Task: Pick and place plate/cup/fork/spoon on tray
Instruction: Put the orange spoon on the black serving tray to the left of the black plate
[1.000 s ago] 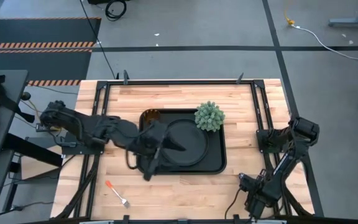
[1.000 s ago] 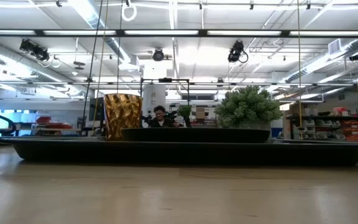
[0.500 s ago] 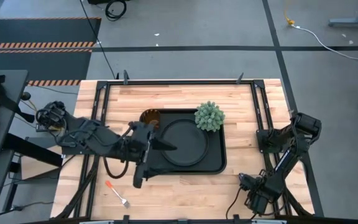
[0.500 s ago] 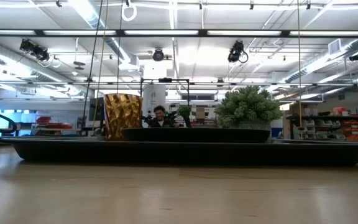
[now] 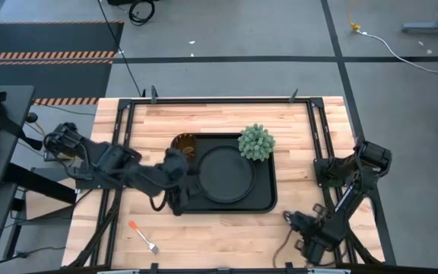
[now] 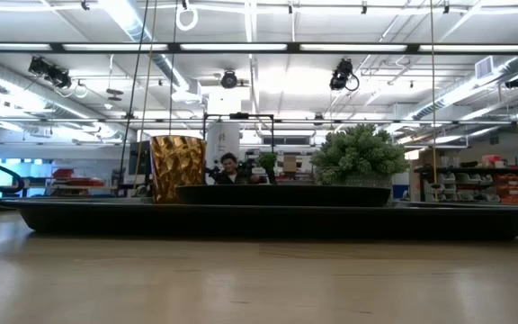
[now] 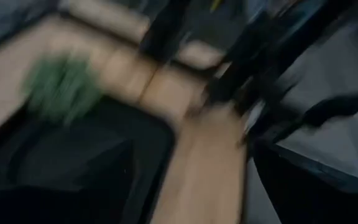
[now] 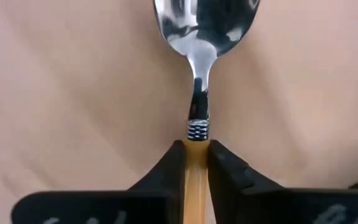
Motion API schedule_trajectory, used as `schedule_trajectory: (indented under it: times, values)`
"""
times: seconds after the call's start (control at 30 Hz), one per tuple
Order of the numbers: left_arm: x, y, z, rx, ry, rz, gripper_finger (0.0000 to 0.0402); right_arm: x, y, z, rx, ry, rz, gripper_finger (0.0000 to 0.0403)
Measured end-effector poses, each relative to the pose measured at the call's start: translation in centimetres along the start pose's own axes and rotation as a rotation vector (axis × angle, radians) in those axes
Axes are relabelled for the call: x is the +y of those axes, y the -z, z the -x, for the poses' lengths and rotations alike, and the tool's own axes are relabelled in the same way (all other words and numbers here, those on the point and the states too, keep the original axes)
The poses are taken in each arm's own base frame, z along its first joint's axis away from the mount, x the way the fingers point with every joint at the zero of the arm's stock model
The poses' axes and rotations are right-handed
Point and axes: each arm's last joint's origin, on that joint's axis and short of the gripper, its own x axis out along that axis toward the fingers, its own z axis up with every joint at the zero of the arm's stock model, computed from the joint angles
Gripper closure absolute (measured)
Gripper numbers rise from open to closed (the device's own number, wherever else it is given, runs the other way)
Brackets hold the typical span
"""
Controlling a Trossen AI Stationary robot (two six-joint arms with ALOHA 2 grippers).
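The right gripper (image 8: 196,163), at the table's five o'clock corner, has just pinched shut on the orange handle of the small spoon with a shiny silver oval bowl (image 8: 198,74). It looks ready to lift toward the large black rectangular tray (image 5: 265,199).

The left gripper (image 5: 175,176), jaws wide, has drawn back to the tray's nine o'clock rim.

No writing is readable.

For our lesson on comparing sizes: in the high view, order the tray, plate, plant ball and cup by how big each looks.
1. tray
2. plate
3. plant ball
4. cup, partly hidden by the left arm, so judged only from what shows.
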Motion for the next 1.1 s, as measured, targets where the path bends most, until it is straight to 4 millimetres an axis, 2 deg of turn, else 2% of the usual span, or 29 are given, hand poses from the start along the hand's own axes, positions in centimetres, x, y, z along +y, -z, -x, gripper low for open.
schedule_trajectory:
  times: [0.13,0.23,0.43,0.57,0.7,0.83,1.0,1.1]
  values:
    - [2.9,4.1,-0.7,0.118,-0.098,0.034,0.01,1.1,-1.8,3.1,-0.078,0.009,0.019,0.0355]
    - [5.8,7.1,0.5,0.154,-0.137,0.09,0.0114,1.9,-4.0,5.7,-0.163,0.007,0.021,0.0355]
    - [11.8,11.5,3.9,0.064,-0.194,0.213,0.0122,2.9,-10.5,11.5,-0.385,-0.077,-0.042,0.0355]
    - [14.3,13.7,4.5,-0.004,-0.192,0.279,0.0119,2.7,-15.6,14.9,-0.523,-0.125,-0.027,0.0355]
    - [14.6,14.9,4.0,-0.054,-0.091,0.29,0.0113,2.1,-19.8,17.1,-0.659,-0.179,-0.05,0.0355]
    - [13.9,15.6,2.8,-0.128,0.011,0.276,0.0111,1.4,-22.7,18.1,-0.747,-0.192,-0.02,0.0355]
    - [13.1,16.1,1.2,-0.232,0.067,0.276,0.0111,0.6,-24.5,18.2,-0.781,-0.187,-0.034,0.0355]
    - [12.6,15.8,0.5,-0.327,0.006,0.255,0.0111,0.0,-25.1,18.1,-0.773,-0.177,-0.069,0.0355]
